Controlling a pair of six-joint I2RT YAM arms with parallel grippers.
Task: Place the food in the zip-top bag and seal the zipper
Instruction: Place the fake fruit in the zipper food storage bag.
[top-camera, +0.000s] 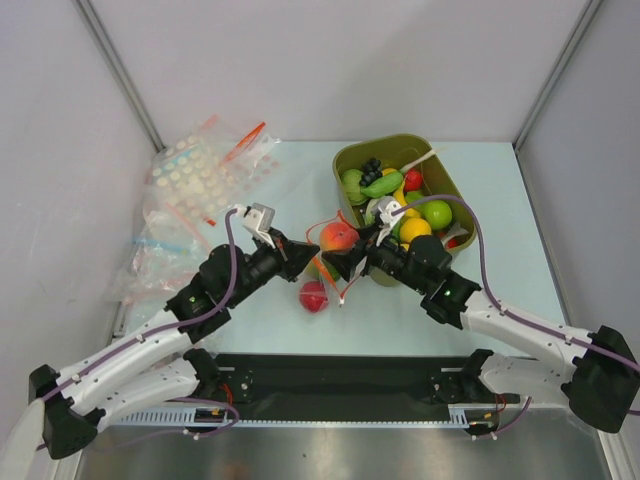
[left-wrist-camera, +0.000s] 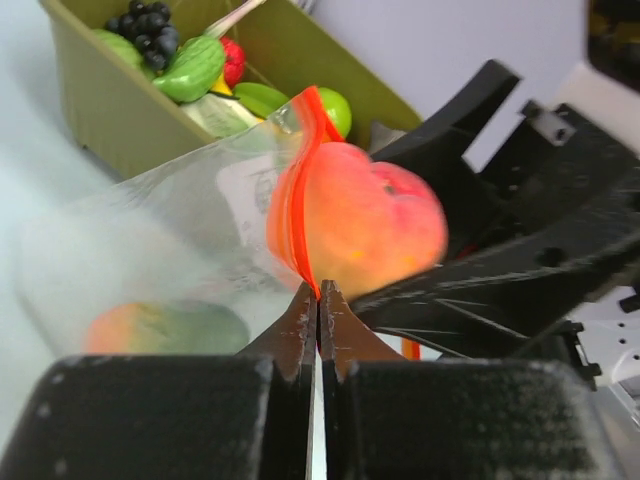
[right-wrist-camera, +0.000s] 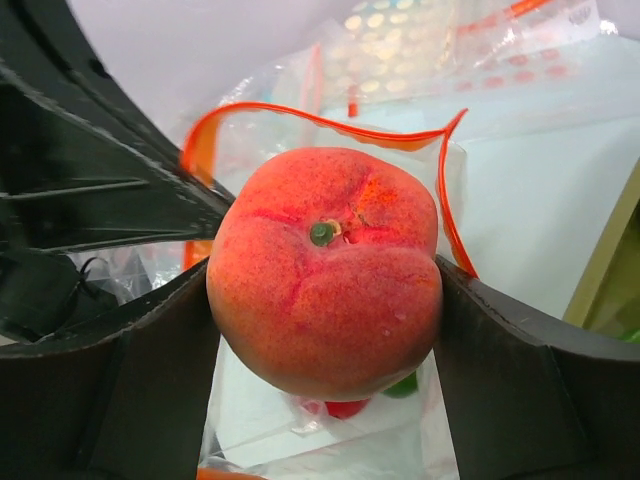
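The zip-top bag (top-camera: 328, 285) lies open at mid-table, its red-orange zipper (right-wrist-camera: 300, 110) spread into a wide mouth. My left gripper (left-wrist-camera: 318, 295) is shut on the zipper rim (left-wrist-camera: 298, 210) and holds that side up. My right gripper (right-wrist-camera: 325, 300) is shut on a red-orange peach (right-wrist-camera: 325, 270) and holds it at the bag's mouth; the peach also shows in the top view (top-camera: 338, 237) and the left wrist view (left-wrist-camera: 370, 225). Inside the bag lie a red fruit (top-camera: 313, 296) and an orange-green fruit (left-wrist-camera: 165, 328).
An olive-green tub (top-camera: 345, 155) with several more toy fruits stands at the back right, close behind my right arm; it also shows in the left wrist view (left-wrist-camera: 110, 110). Dotted clear bags (top-camera: 205, 175) and a blue-strip bag (top-camera: 160, 245) lie at the back left.
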